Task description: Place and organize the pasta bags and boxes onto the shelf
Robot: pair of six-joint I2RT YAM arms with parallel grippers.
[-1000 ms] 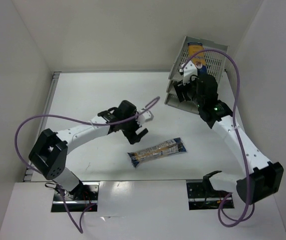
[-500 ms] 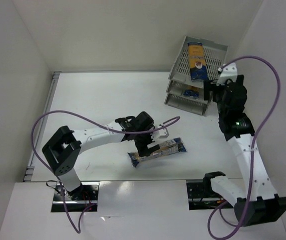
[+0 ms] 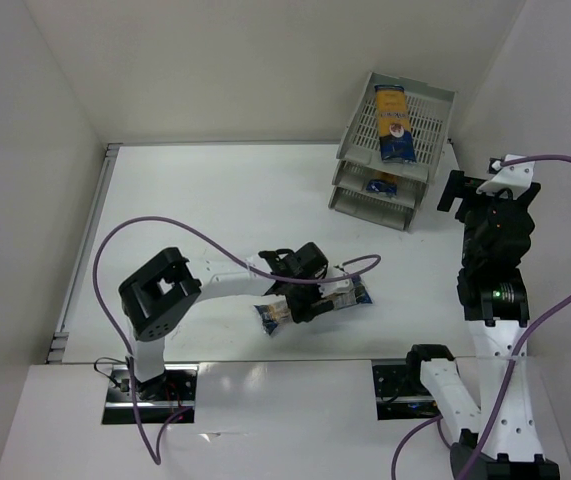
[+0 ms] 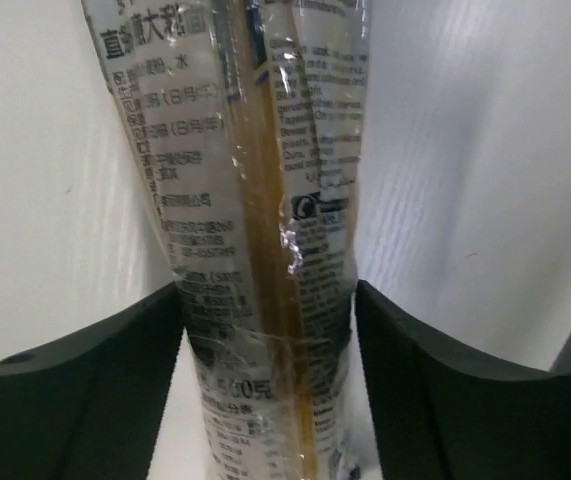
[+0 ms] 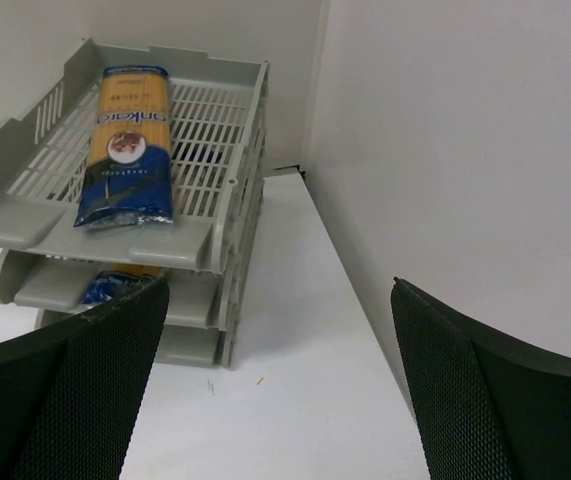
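The left claw (image 4: pixel 267 290) straddles a packet (image 4: pixel 255 150) lying on the table (image 3: pixel 215 200), with a finger at each side; I cannot tell whether it is squeezing. The right claw (image 5: pixel 280 290) is spread wide and holds nothing. It faces the shelf (image 5: pixel 253 130), where a second packet (image 5: pixel 130 145) lies on the top tier and a third packet (image 5: pixel 115 287) on the middle one.

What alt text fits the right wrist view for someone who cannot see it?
A grey three-tier tray stands on a table beside a wall, a spaghetti packet lying lengthwise on its top tier and the blue end of a second packet showing on the middle tier. The right gripper, open and empty, frames the bottom edge.
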